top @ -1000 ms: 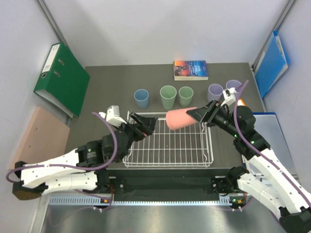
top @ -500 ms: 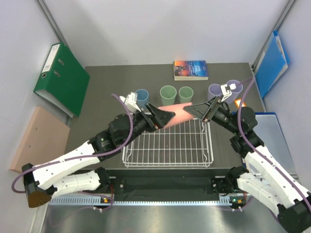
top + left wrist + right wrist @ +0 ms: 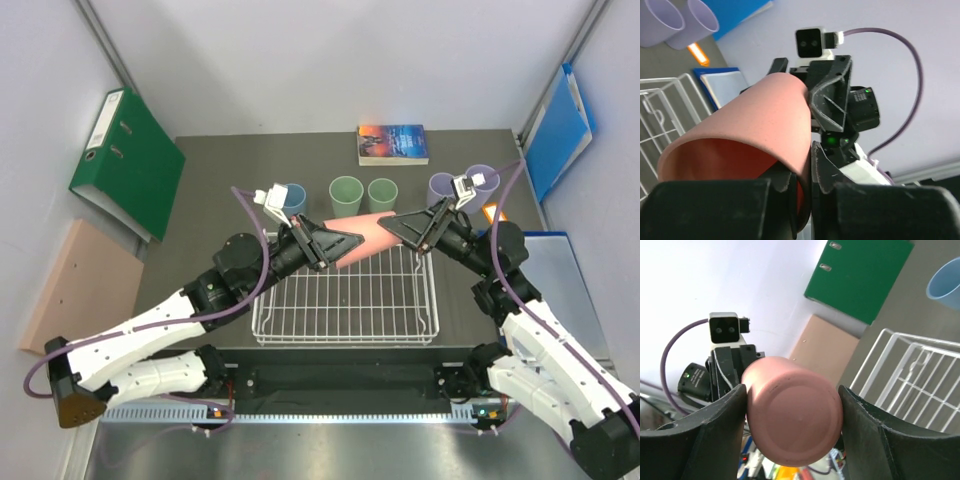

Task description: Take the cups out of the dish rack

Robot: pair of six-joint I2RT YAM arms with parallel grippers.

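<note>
Salmon-pink plastic sits in the pinch of the left gripper (image 3: 802, 172): its two black fingers are closed on the wall of the salmon cup (image 3: 750, 135) at the rim, one inside the mouth and one outside. The right gripper (image 3: 792, 410) has the other end, its fingers pressed against either side of the cup's closed base and standing fairly wide with the cup between them. Held at both ends, the cup lies on its side in the air with its mouth toward the left arm, above the far edge of the dish rack (image 3: 345, 300). The rack's white wire grid rests on the dark table (image 3: 210, 180). Beyond the rack a row of tumblers stands upright on the table: a blue cup (image 3: 291, 200), two green cups (image 3: 346, 197), then two lavender cups (image 3: 443, 187) behind the right gripper. A book (image 3: 393, 143) lies at the far edge. A green binder (image 3: 127, 160) lies off the table's left side, and a blue folder (image 3: 560, 130) leans at the right wall
</note>
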